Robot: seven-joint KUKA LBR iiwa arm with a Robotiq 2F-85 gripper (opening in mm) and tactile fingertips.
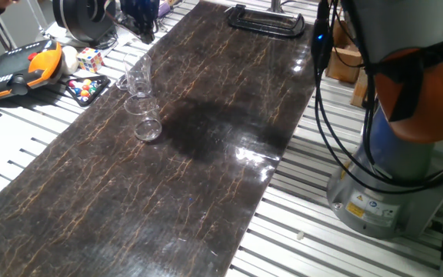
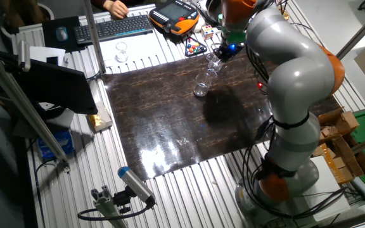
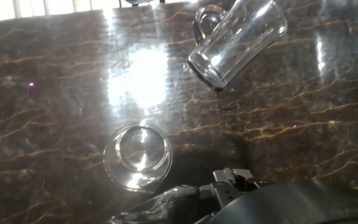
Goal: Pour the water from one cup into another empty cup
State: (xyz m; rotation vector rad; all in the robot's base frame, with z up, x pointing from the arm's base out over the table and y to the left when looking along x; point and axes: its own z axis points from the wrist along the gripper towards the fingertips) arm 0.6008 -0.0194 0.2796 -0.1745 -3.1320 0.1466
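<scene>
The one cup [image 3: 238, 37], a thick-based clear tumbler with a small handle, lies strongly tilted with its base towards the hand camera. It also shows near the mat's far-left edge [image 1: 137, 75] and just under the hand [image 2: 213, 62]. Another empty cup [image 3: 138, 155], wide-rimmed and clear, stands upright on the dark marbled mat [image 1: 206, 169], right beside the tumbler [image 1: 147, 121] [image 2: 201, 87]. No water can be made out in either. My gripper [image 2: 222, 52] hovers well above the tumbler's upper end. Its fingertips are closed, and they do not hold the glass.
An orange teach pendant [image 1: 21, 69], a puzzle cube [image 1: 91, 58] and coloured balls [image 1: 83, 88] lie left of the mat. A black frame [image 1: 266, 21] sits at its far end. The robot base [image 1: 391, 177] stands to the right. A keyboard [image 2: 116, 26] lies beyond.
</scene>
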